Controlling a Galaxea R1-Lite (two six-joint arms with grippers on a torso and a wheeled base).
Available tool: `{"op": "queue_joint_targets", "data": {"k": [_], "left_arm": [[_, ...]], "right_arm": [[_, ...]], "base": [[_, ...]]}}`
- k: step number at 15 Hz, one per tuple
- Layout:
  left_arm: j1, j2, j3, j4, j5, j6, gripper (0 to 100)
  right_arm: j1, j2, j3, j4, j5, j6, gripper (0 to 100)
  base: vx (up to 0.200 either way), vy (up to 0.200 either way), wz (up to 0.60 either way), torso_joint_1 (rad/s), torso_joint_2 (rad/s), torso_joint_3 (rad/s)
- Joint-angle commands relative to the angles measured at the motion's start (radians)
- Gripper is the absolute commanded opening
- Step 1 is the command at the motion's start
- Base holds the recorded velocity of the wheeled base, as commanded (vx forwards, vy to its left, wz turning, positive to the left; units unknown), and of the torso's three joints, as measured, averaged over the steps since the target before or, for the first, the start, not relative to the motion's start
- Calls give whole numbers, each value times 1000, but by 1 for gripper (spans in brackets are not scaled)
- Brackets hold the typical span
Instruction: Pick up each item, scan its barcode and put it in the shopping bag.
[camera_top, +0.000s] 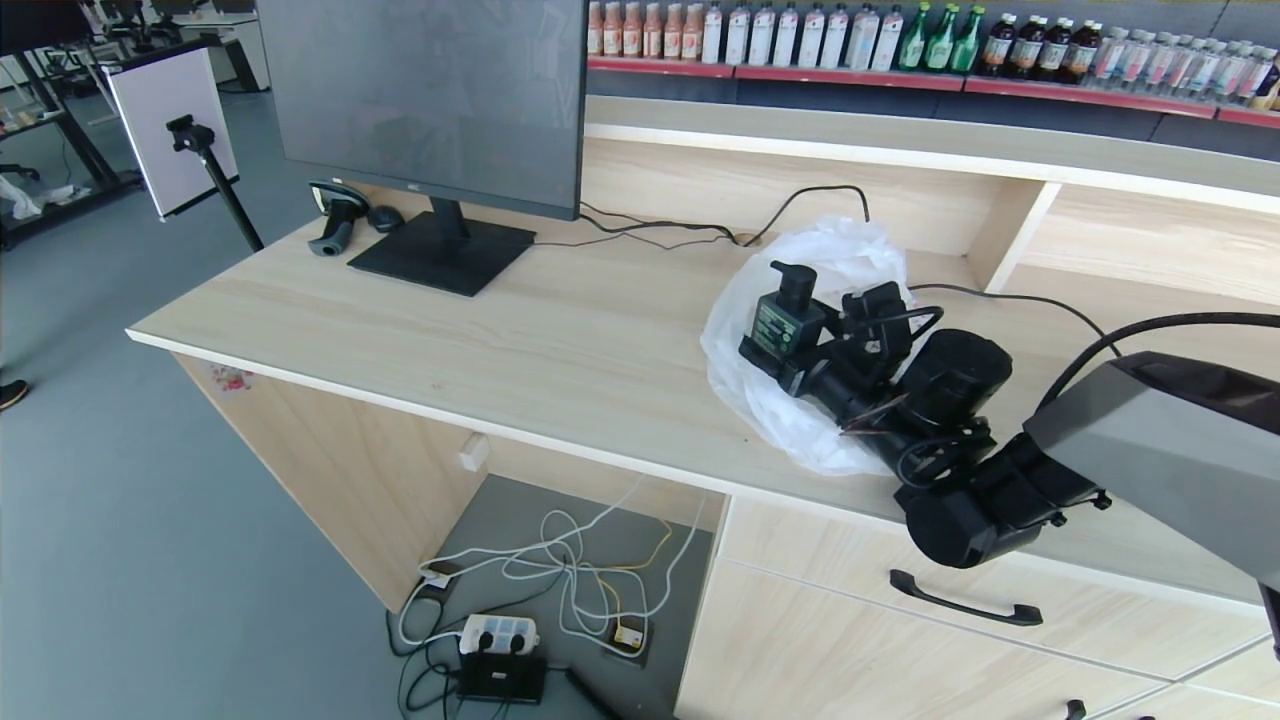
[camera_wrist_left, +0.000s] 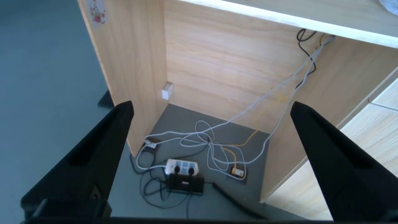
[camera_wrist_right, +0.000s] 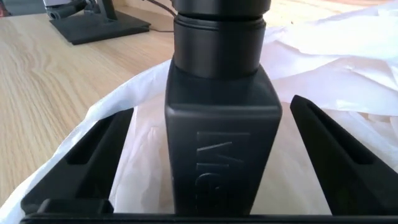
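**Dark bottle (camera_wrist_right: 221, 168) loose in my right claw (camera_wrist_right: 211, 109)**

Its fingers (camera_wrist_right: 93, 162) stand spread, gaps on either side of the bottle, nothing grasped. Just beneath and beyond the claw, the white shopping bag (camera_wrist_right: 348, 74) lies crumpled on the bench (camera_top: 560, 330). My left claw (camera_wrist_left: 211, 109) hangs released too, a power strip (camera_wrist_left: 180, 167) on the floor (camera_wrist_left: 50, 93) beyond it.

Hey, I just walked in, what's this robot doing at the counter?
The right gripper is over the white shopping bag on the counter. Its fingers are open on either side of a dark bottle at the bag's opening, so the bottle looks to be going into the bag. The left gripper hangs open below the counter edge, holding nothing. The barcode scanner lies beside the monitor.
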Motion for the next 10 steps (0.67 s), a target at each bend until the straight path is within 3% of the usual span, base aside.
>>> {"op": "queue_joint_targets", "data": {"k": [1, 6, 10], "left_arm": [[-1, 0, 1, 0, 0, 0, 100], [-1, 0, 0, 0, 0, 0, 100], [-1, 0, 0, 0, 0, 0, 100]], "right_arm": [[14, -74, 8, -1, 0, -6, 100], [24, -199, 174, -46, -44, -15, 100], [27, -268, 195, -72, -43, -38, 100]], "base": [[0, 0, 0, 0, 0, 0], [0, 0, 0, 0, 0, 0], [0, 0, 0, 0, 0, 0]]}}
